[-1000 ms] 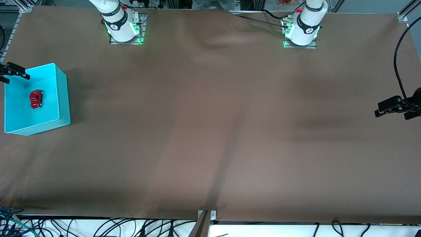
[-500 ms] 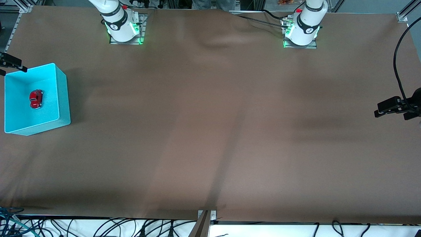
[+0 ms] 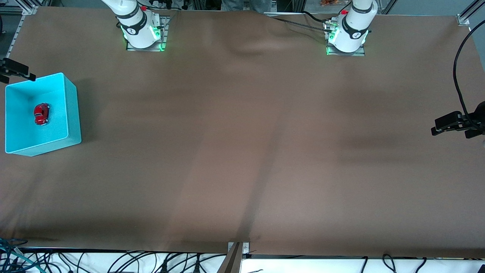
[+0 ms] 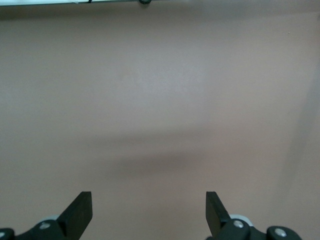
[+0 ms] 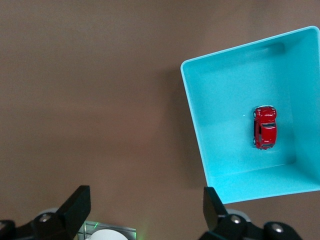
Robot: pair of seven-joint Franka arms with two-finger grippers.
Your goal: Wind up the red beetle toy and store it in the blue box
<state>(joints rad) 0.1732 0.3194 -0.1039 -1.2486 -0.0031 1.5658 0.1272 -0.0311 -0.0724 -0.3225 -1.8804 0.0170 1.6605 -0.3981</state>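
Right gripper (image 5: 142, 212): jaws spread wide, empty, now clear of the blue box (image 3: 72, 113), having drawn back from over its rim toward the table's edge. The red beetle toy (image 3: 41, 113) rests on the box floor, unmoved; storage appears complete. Left gripper (image 4: 149, 215): wide, empty, waiting over bare brown table (image 3: 242, 151) at its own end, arm reaching in low from the edge.

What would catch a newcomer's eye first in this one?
The blue box stands out against the brown table at the right arm's end, with the red beetle toy lying on its floor. The right gripper, open and empty, hangs at the table's edge beside the box. The left gripper, also open, waits over the left arm's end of the table.
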